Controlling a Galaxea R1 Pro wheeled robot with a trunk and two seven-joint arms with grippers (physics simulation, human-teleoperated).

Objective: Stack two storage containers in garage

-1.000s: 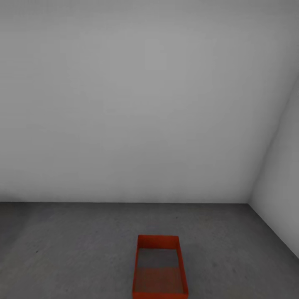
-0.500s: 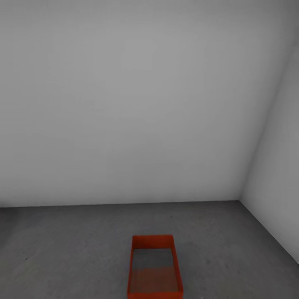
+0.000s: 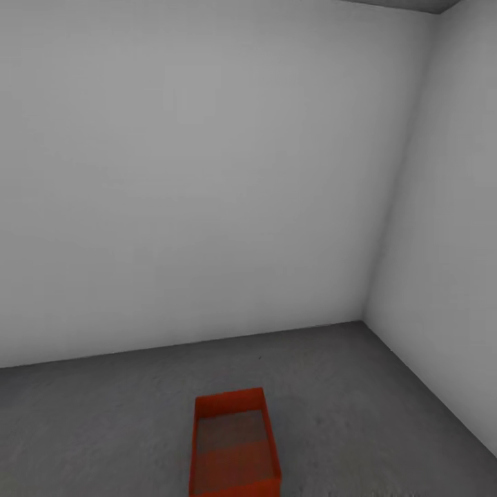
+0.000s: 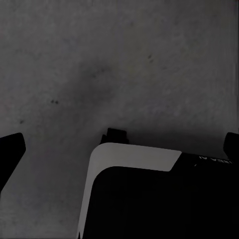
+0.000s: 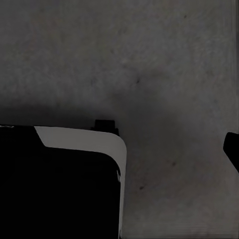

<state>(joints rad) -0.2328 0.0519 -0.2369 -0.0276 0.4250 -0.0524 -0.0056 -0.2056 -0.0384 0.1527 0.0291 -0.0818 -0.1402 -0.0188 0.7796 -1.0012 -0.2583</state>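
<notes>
You have one storage container (image 3: 233,445) sitting open side up on the garage floor (image 3: 103,421), out in the open a little way short of the corner where the two pale grey walls (image 3: 207,172) meet, well apart from either wall. That placement suits a base for the stack, I judge, since every side stays reachable. The wrist views look down on speckled concrete and the robot's dark base (image 4: 159,199). A dark fingertip (image 4: 10,152) sits at each edge of the left wrist view with bare floor between, so the left pincer is spread and empty. For the right pincer I cannot tell.
</notes>
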